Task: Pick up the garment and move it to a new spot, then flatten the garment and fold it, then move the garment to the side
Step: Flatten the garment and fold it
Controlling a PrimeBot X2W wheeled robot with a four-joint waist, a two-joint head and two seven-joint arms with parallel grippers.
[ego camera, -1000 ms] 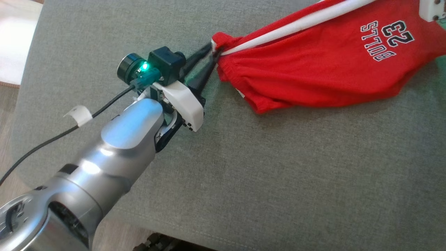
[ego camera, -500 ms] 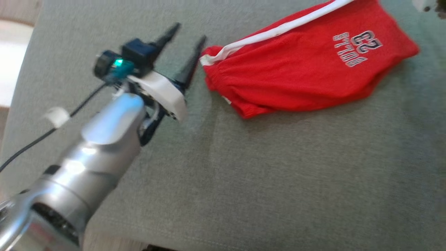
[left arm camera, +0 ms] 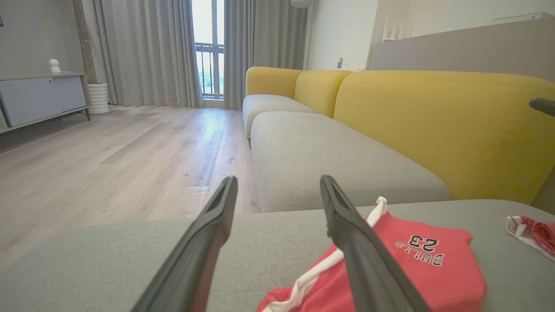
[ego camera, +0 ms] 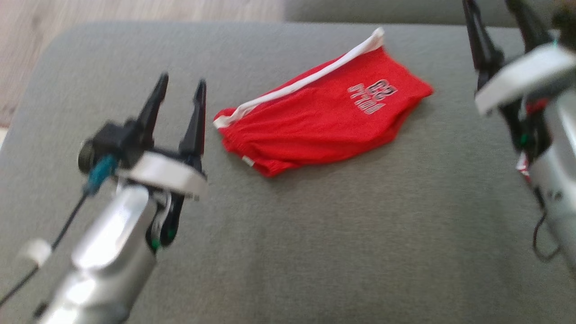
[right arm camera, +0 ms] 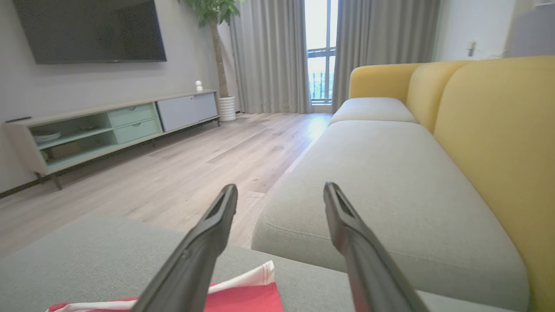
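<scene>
The garment (ego camera: 324, 121) is a pair of red shorts with a white side stripe and "BULLS 23" print. It lies folded on the grey cushion (ego camera: 342, 234), held by nothing. My left gripper (ego camera: 180, 87) stands open just left of its waistband end, apart from the cloth. My right gripper (ego camera: 495, 20) is open at the upper right, beyond the garment's other end. In the left wrist view the open left gripper (left arm camera: 277, 182) is above the garment (left arm camera: 427, 268). The open right gripper (right arm camera: 279, 187) has the garment (right arm camera: 247, 299) below it.
A yellow sofa back (left arm camera: 433, 125) and another grey seat cushion (left arm camera: 329, 160) lie beyond this cushion. Wooden floor (left arm camera: 130, 156) borders the cushion's left edge. A small red and white cloth (left arm camera: 531, 232) lies to the garment's right. A low TV cabinet (right arm camera: 108, 125) stands across the room.
Both grippers have opened and let go of the garment, which has dropped flat on the cushion. Both arms have drawn back from it, and the head camera has shifted.
</scene>
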